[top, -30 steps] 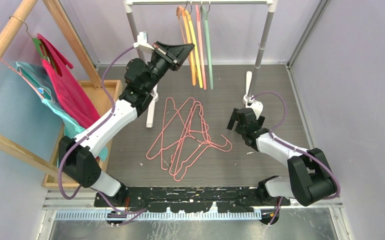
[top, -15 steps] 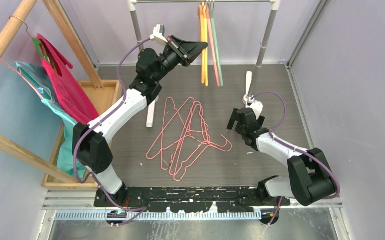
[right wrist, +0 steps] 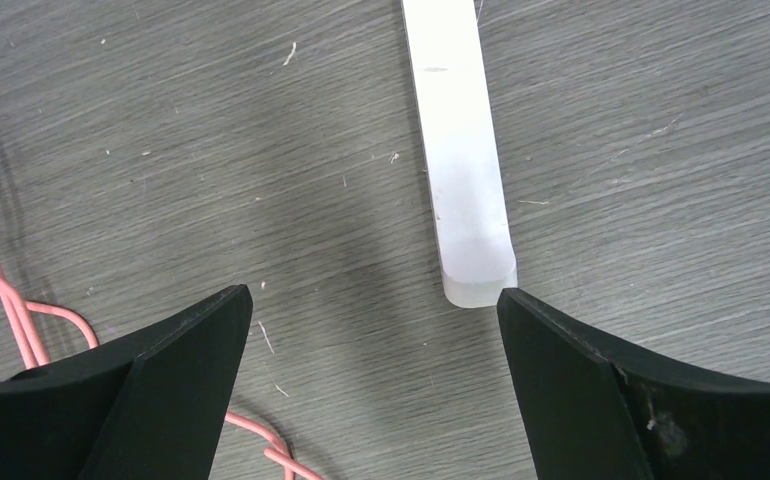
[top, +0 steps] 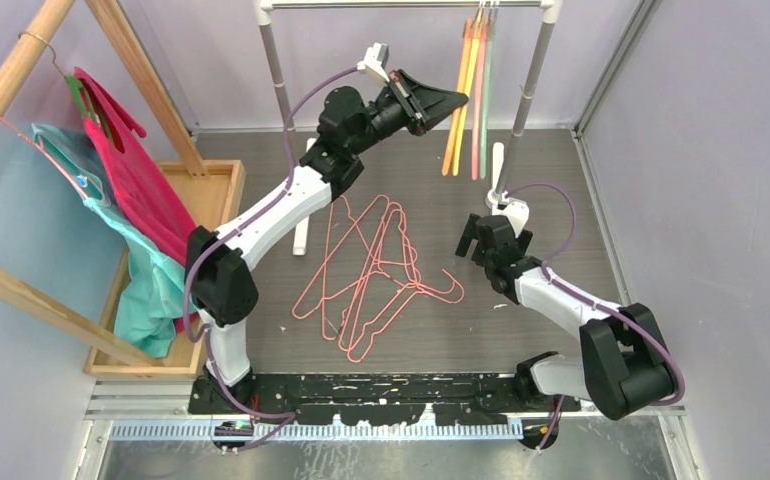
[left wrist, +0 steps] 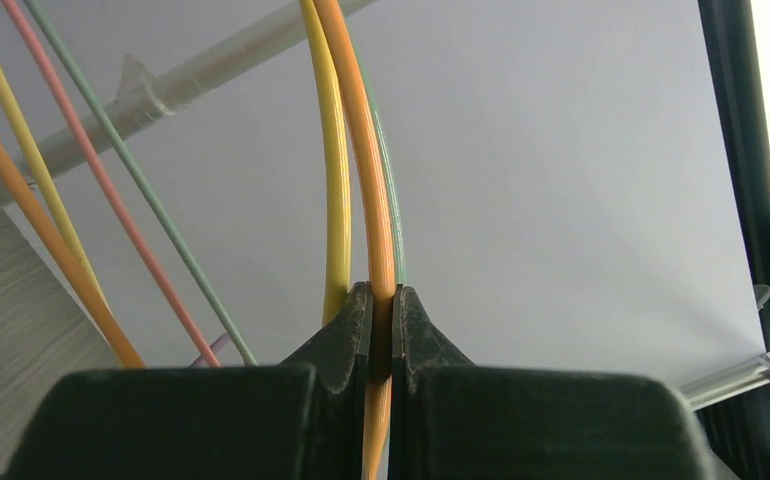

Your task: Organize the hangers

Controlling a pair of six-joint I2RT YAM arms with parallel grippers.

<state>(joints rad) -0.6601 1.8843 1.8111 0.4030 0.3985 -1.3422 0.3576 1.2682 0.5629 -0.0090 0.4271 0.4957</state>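
**A:** Step in hand?

**B:** Tidying the hung set, by the look of it. Left end effector, upper centre of the overhead frame, pinched tight on the thick orange plastic hanger. Hanging there beside the yellow, pink and grey-green plastic hangers, under the white metal rail at the upper right.

**A:** And the right end effector?

**B:** Spread wide, holding nothing. Low over the grey wood-grain desk, near the white rack foot, middle right.

**A:** Left to do?

**B:** Tangle of thin pink wire hangers, lying flat on the desk mid-frame. Probably next: let go of the orange one once settled, then come down for a wire hook. Calls for a clean single pick; tangled, so likely to drag neighbours.
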